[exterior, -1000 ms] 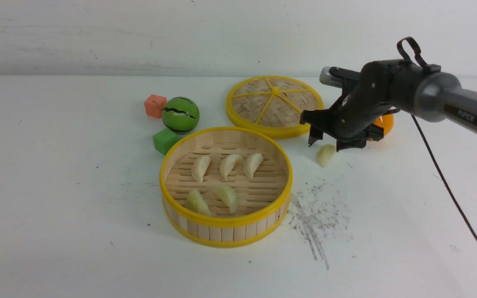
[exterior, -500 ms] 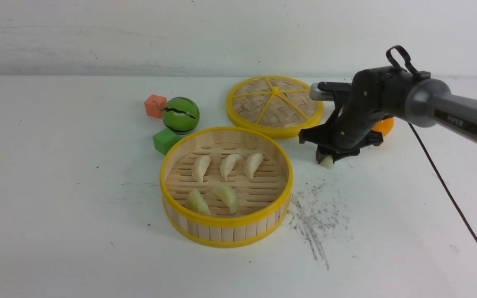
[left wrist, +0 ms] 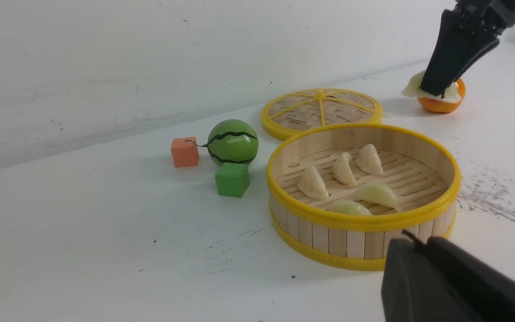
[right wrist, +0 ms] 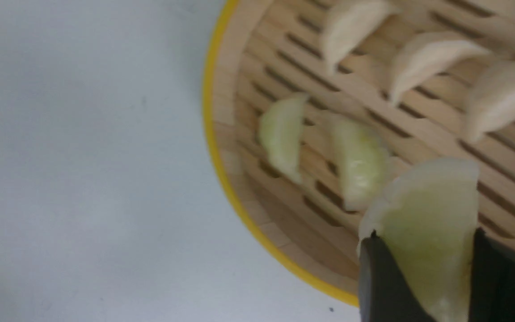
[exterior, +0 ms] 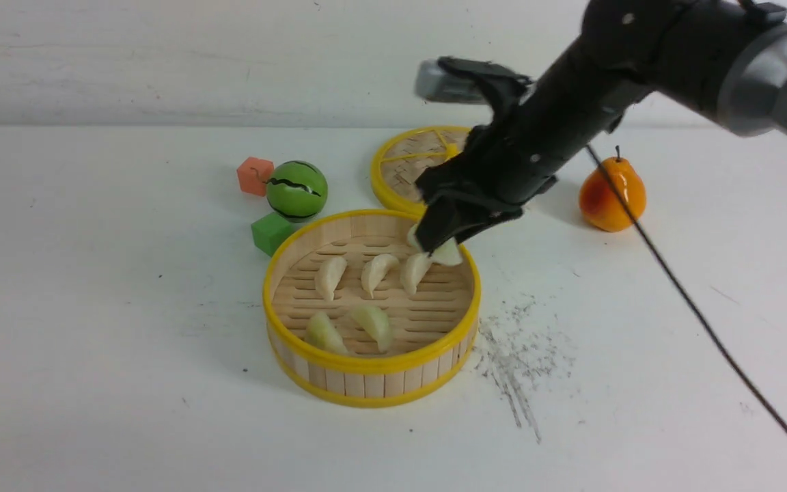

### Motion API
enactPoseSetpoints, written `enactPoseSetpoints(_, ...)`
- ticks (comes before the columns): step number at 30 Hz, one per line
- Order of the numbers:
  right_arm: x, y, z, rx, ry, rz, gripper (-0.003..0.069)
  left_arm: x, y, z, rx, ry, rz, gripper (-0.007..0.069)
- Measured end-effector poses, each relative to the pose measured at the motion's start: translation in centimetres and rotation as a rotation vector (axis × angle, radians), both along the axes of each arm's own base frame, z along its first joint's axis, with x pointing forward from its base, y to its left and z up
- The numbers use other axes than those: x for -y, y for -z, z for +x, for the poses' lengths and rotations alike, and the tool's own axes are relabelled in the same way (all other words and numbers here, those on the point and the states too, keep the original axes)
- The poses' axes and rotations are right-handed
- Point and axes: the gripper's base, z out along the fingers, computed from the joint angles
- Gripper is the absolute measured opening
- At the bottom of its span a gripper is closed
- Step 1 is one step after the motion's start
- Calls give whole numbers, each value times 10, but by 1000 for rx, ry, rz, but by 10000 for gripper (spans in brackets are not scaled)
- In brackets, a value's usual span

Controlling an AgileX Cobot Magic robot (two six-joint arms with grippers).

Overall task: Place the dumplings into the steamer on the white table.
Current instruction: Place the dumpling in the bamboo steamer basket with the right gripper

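Right end effector (exterior: 440, 244) pinches one greenish dumpling (exterior: 449, 255) over the steamer (exterior: 366, 365), whose slatted floor holds five dumplings (exterior: 330, 277).

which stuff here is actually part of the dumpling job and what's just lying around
Job: steamer, five dumplings inside it, sixth dumpling in the right tool, white table.
Lying about: woven lid, orange pear, toy watermelon, orange cube, green cube.

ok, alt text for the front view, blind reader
The right gripper holds a pale dumpling above the far edge of the bamboo steamer, which has five dumplings on its slats. Behind on the white table sit a woven lid, an orange pear, a green ball, an orange cube and a green cube.
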Motion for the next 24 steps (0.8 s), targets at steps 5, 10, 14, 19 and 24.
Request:
enactPoseSetpoints(5, -25, 47, 4, 9, -61, -140, 232, 0, 0, 0, 0, 0, 1, 34)
enactPoseSetpoints(10, -25, 84, 17, -23, 22, -208, 232, 0, 0, 0, 0, 0, 1, 39)
enactPoseSetpoints(14, -27, 93, 25, -30, 126, -182, 278, 0, 0, 0, 0, 0, 1, 42)
enactPoseSetpoints(19, -27, 84, 25, -48, 211, -146, 446, 0, 0, 0, 0, 0, 1, 48)
enactPoseSetpoints(24, -19, 25, 6, 30, 198, -142, 414, 0, 0, 0, -1, -1, 2, 56)
